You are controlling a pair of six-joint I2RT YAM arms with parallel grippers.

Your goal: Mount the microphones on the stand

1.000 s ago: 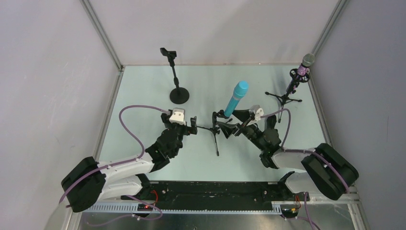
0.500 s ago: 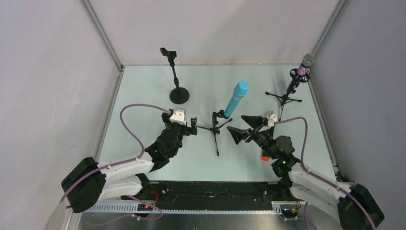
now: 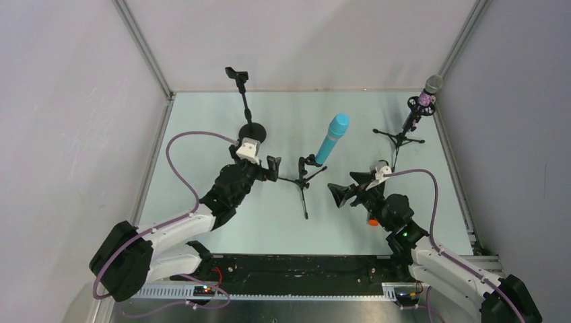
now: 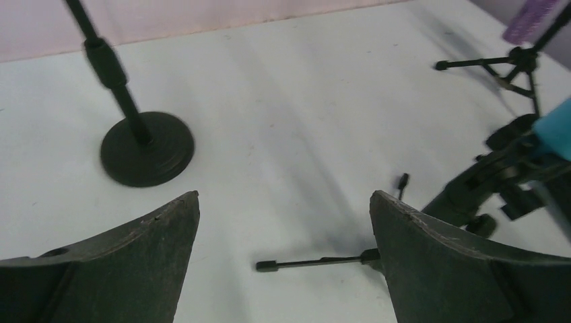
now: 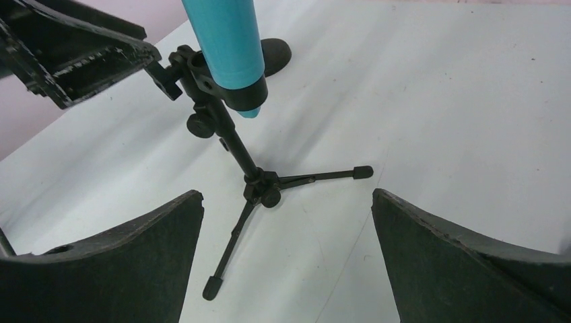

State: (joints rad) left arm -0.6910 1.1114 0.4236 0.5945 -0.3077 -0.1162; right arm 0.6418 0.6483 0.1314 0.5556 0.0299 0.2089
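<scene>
Found the table (image 3: 296, 111) spread beneath both pincers. Saw the left arm (image 3: 182, 229) reaching in from the near left and the right arm (image 3: 444, 262) from the near right. Found the left pincer (image 4: 284, 202) released, fingers parted wide with nothing between them. Found the right pincer (image 5: 286, 198) likewise released and empty, tips well apart. Noted the round-base stand (image 4: 145, 149) upright, ahead and to the left of the left pincer. Noted the tripod (image 5: 260, 183) standing between the two pincers, directly ahead of the right one and just to the right of the left one, with one leg lying on the table close before the left fingers. Made out the far tripod (image 3: 402, 138) well beyond the right pincer, near the table's back corner. Saw the turquoise mic (image 5: 227, 40) seated by its lower end in the tripod's clip, tilted, above and ahead of the right pincer and touched by neither pincer. Saw the purple mic (image 3: 423, 101) held leaning in the far tripod, well apart from both pincers. Caught only the orange end of the black mic (image 3: 372, 221) on the table behind the right pincer, beside that arm, with the rest hidden.
</scene>
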